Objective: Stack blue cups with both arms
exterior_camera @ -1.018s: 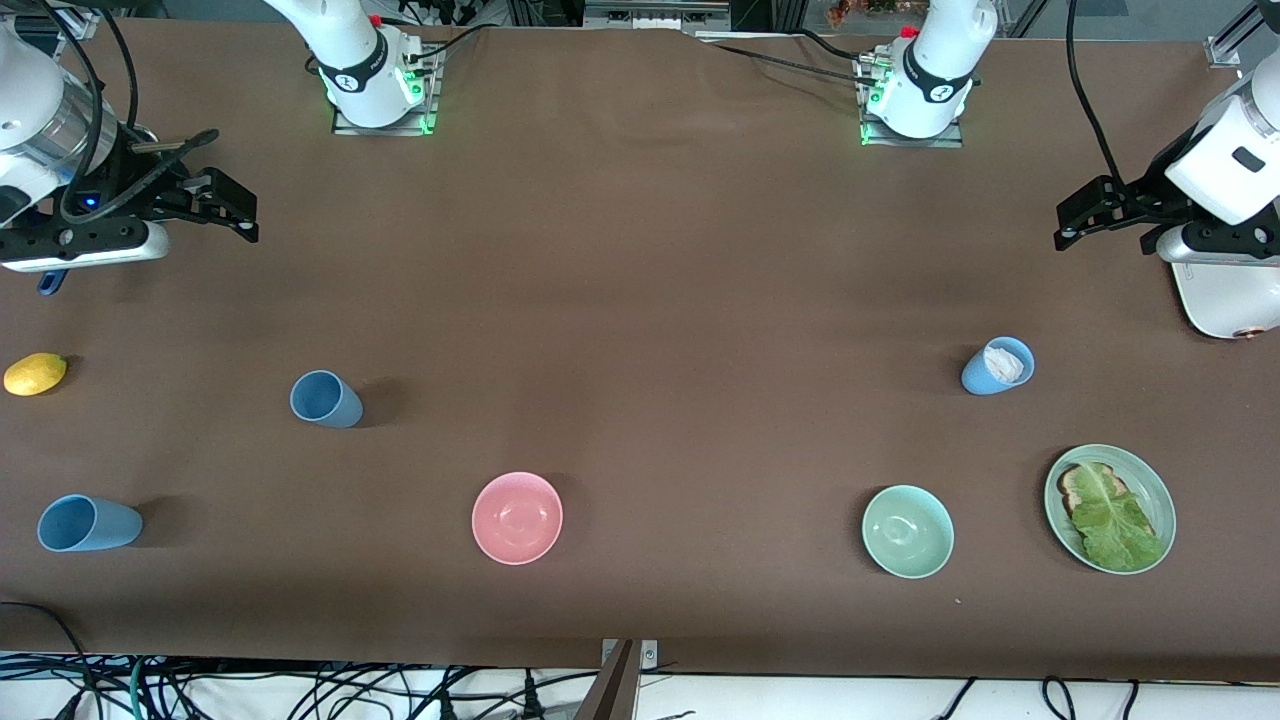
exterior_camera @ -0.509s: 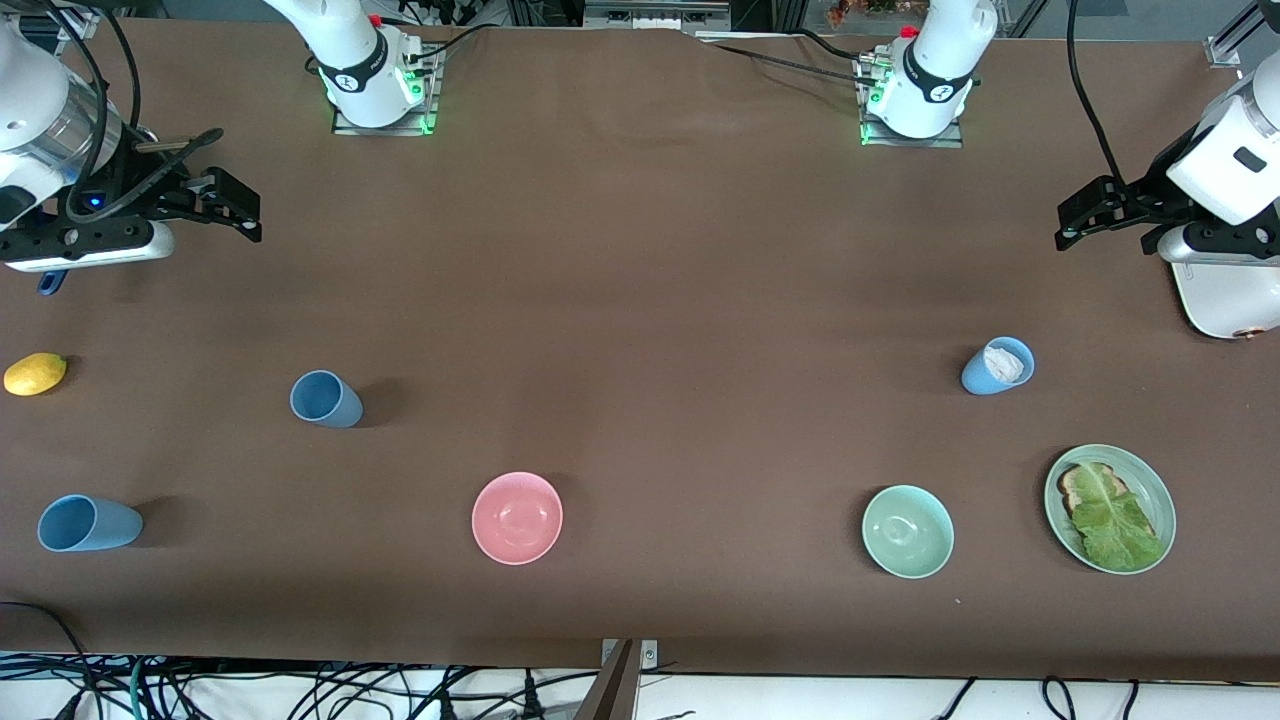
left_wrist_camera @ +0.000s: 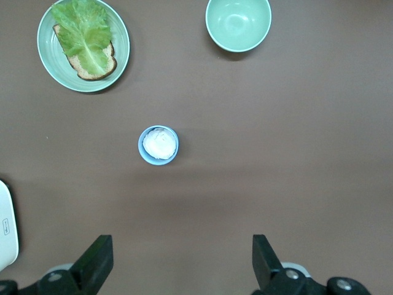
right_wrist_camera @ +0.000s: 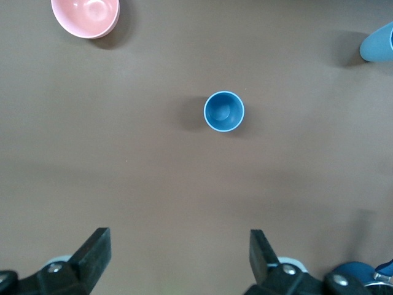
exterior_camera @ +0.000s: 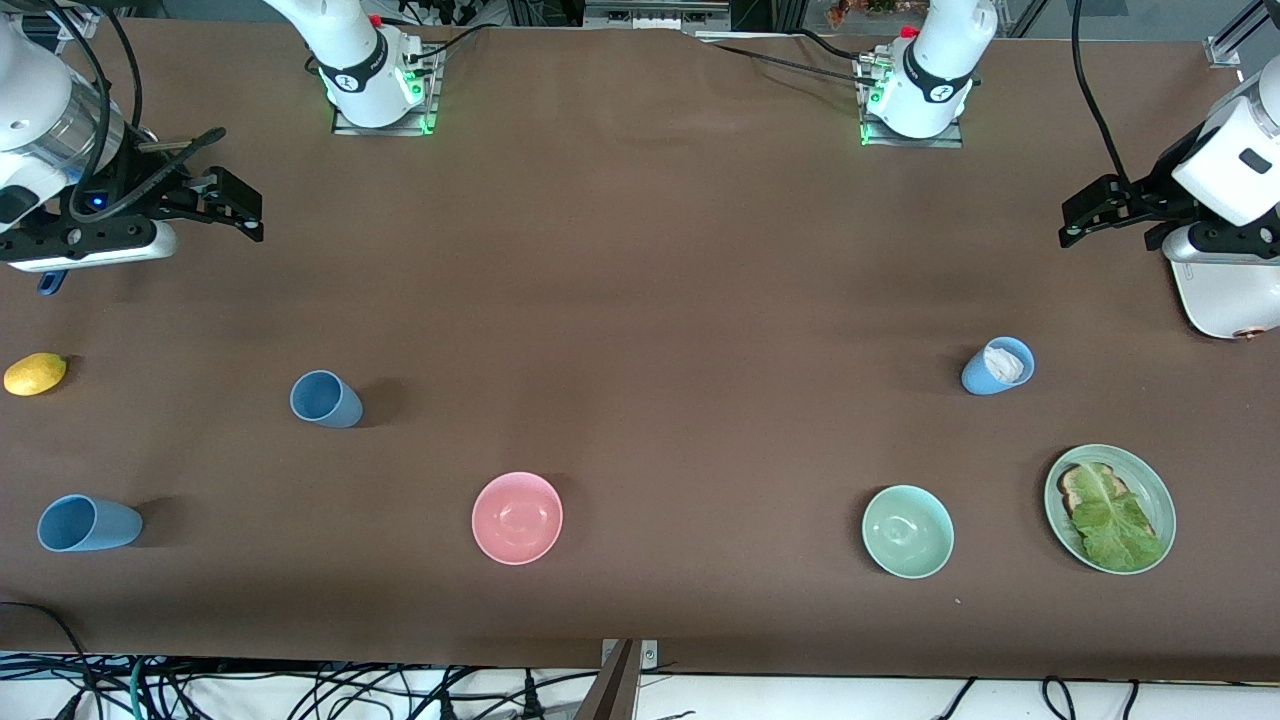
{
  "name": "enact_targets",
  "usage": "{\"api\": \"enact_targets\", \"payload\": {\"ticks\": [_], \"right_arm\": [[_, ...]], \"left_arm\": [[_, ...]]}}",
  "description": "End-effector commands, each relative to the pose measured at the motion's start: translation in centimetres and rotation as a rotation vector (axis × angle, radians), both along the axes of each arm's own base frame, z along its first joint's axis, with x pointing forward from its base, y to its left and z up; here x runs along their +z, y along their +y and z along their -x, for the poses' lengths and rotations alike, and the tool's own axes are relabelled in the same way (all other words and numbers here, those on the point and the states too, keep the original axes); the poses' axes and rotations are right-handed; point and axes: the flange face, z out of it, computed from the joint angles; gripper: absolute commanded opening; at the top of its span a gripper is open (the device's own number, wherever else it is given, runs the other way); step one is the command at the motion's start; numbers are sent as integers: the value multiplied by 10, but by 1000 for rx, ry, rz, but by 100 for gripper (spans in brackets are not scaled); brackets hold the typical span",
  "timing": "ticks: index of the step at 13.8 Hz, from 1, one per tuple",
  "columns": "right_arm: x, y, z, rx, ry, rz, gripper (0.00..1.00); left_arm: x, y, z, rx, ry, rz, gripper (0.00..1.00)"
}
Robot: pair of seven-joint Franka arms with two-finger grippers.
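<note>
A steel-blue cup (exterior_camera: 325, 399) stands upright toward the right arm's end of the table and shows in the right wrist view (right_wrist_camera: 224, 111). A sky-blue cup (exterior_camera: 88, 523) is nearer the front camera, by the table's end, at the edge of the right wrist view (right_wrist_camera: 377, 43). A third blue cup (exterior_camera: 997, 366) with something white inside stands toward the left arm's end (left_wrist_camera: 158, 145). My right gripper (exterior_camera: 243, 212) (right_wrist_camera: 179, 252) is open and empty above bare table. My left gripper (exterior_camera: 1078, 218) (left_wrist_camera: 181, 255) is open and empty above bare table.
A pink bowl (exterior_camera: 517, 517) and a pale green bowl (exterior_camera: 907, 531) sit near the front edge. A green plate (exterior_camera: 1160, 495) holds toast and lettuce. A lemon (exterior_camera: 35, 373) lies by the right arm's end. A white appliance (exterior_camera: 1220, 295) stands at the left arm's end.
Both grippers have shifted only very slightly; the cups and bowls have not moved.
</note>
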Motion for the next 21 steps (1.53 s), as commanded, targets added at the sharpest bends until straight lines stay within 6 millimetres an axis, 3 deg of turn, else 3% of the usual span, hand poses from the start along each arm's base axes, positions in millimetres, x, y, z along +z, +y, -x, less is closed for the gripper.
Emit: {"api": "enact_targets", "payload": {"ticks": [1, 19, 21], "right_arm": [[6, 3, 0, 2, 8, -8, 100], [4, 2, 0, -1, 10, -10, 100], [4, 2, 0, -1, 10, -10, 100]], "left_arm": [[6, 1, -2, -3, 3, -7, 100], [2, -3, -2, -9, 20, -9, 100], [-10, 0, -7, -13, 44, -38, 100]]}}
